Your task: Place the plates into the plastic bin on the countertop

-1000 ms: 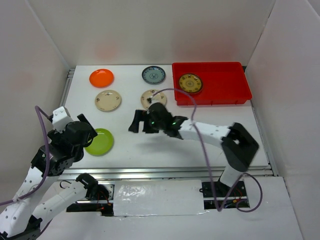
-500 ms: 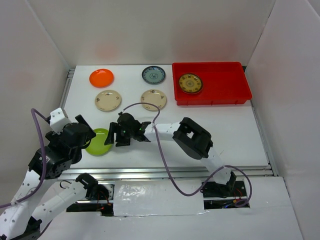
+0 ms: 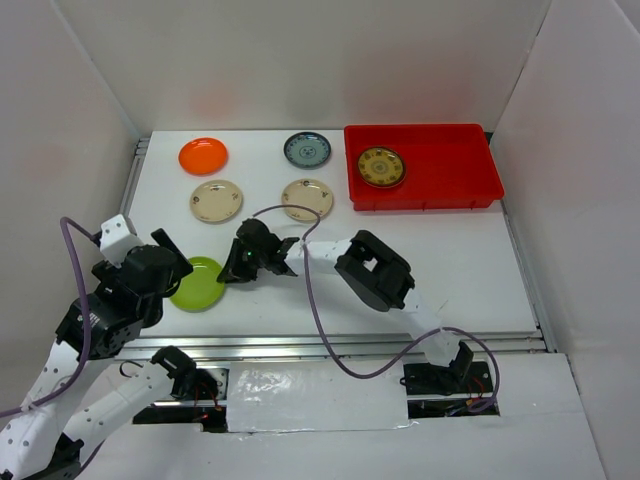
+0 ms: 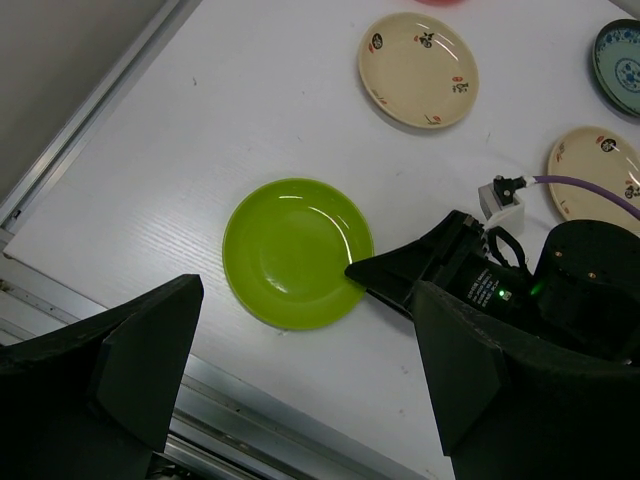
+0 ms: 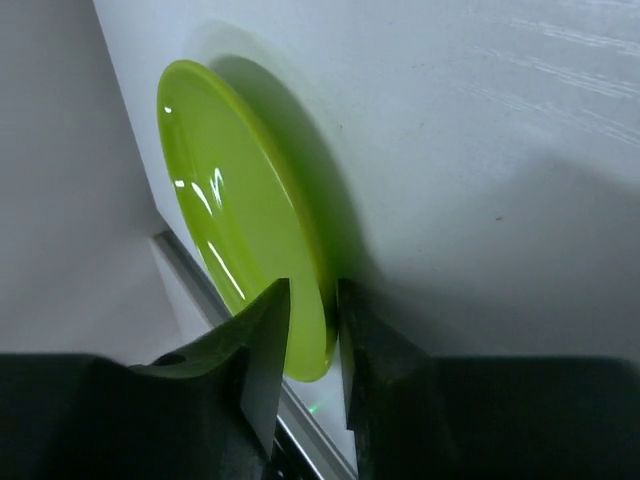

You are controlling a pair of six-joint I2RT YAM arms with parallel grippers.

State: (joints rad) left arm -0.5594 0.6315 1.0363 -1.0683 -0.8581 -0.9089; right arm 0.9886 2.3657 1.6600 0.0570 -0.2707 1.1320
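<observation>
The lime green plate (image 3: 197, 285) lies on the white countertop (image 3: 450, 260) at the near left. My right gripper (image 3: 228, 272) reaches across to its right rim; in the right wrist view the two fingers straddle the plate's (image 5: 230, 230) edge, and the right gripper (image 5: 312, 290) is closed on it. My left gripper (image 4: 305, 288) hangs open high above the same plate (image 4: 290, 250), holding nothing. The red plastic bin (image 3: 450, 185) at the back right holds a brown-gold patterned plate (image 3: 381, 166).
An orange plate (image 3: 203, 155), a grey-blue plate (image 3: 306, 149) and two cream plates (image 3: 216, 201) (image 3: 307, 198) lie across the back of the countertop. White walls close in both sides. A metal rail (image 3: 300, 345) runs along the near edge.
My right arm swung left from the table's middle to the lime green plate, and its jaws closed from wide open onto the rim. My left arm stayed almost still.
</observation>
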